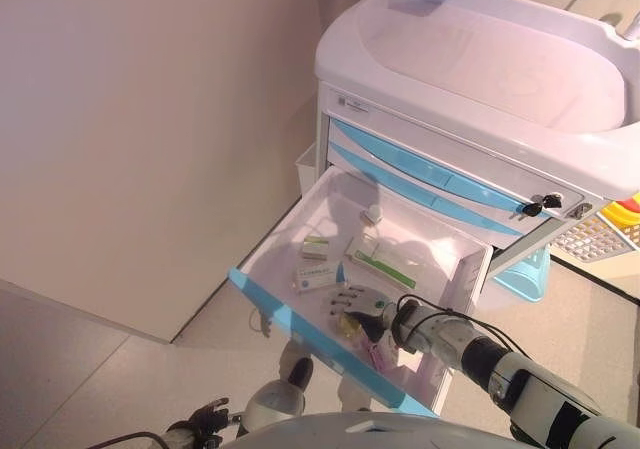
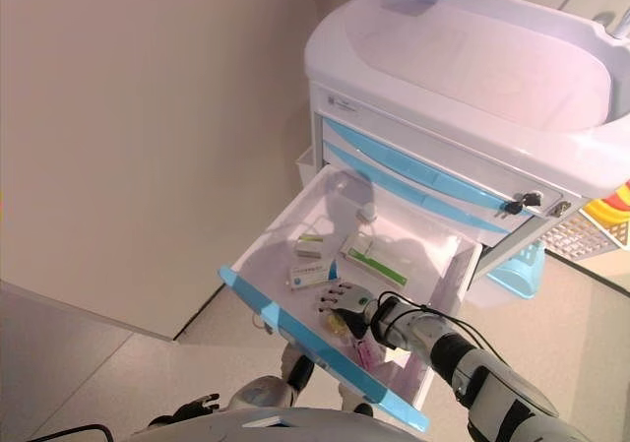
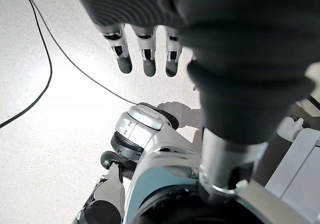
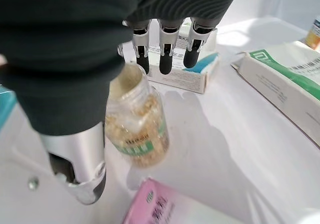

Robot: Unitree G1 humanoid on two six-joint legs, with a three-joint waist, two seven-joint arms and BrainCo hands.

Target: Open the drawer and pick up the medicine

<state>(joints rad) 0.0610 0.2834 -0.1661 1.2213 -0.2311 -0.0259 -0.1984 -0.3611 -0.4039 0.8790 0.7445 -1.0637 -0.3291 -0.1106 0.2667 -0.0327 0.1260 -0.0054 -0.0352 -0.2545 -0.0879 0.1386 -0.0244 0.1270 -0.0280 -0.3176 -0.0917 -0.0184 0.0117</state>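
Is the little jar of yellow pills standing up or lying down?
Standing up. The jar stands upright on the drawer floor, under the right hand.

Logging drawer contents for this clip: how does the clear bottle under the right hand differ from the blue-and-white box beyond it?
The clear bottle is round and see-through, showing yellowish contents; the blue-and-white box is rectangular and opaque. The bottle stands directly beneath the right hand, between thumb and fingers; the box sits just past the fingertips. Both are on the floor of the open drawer.
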